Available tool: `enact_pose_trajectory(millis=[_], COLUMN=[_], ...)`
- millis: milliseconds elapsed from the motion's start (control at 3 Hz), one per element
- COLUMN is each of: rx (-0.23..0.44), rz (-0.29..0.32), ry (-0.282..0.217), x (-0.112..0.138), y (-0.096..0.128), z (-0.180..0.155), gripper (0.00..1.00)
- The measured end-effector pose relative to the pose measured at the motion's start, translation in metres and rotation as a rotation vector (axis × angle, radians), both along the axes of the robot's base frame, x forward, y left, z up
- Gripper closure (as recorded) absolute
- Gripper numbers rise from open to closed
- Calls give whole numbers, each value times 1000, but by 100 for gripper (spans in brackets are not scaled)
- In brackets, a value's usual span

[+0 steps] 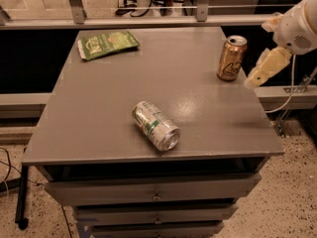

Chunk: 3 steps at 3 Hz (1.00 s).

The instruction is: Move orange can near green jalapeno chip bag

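The orange can (232, 58) stands upright near the right edge of the grey table (99, 123), silver top up. The green jalapeno chip bag (108, 43) lies flat at the far left corner of the table. My gripper (258, 73) hangs at the right edge of the table, just right of the orange can and a little apart from it. The arm's white body fills the upper right corner of the view.
A silver and green can (155, 125) lies on its side in the middle of the table, toward the front. Drawers (153, 192) sit under the table top. A metal rail (148, 19) runs along the far side. A white cable (290, 93) hangs behind the arm.
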State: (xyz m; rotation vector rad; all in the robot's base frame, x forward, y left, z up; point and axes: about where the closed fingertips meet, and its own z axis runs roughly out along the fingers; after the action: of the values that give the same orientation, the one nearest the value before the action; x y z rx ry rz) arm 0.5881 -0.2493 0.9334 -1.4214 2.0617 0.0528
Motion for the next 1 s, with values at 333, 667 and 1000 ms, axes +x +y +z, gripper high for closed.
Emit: enact_pose_trajectory(millis=[333,667,1000], rx=[138,299,455], rz=[-66,-113,-136], ry=[-63,-86,-86], x=[46,72,87], y=[-18,-23,-15], z=[-8,-21,-34], gripper=[0,0,0])
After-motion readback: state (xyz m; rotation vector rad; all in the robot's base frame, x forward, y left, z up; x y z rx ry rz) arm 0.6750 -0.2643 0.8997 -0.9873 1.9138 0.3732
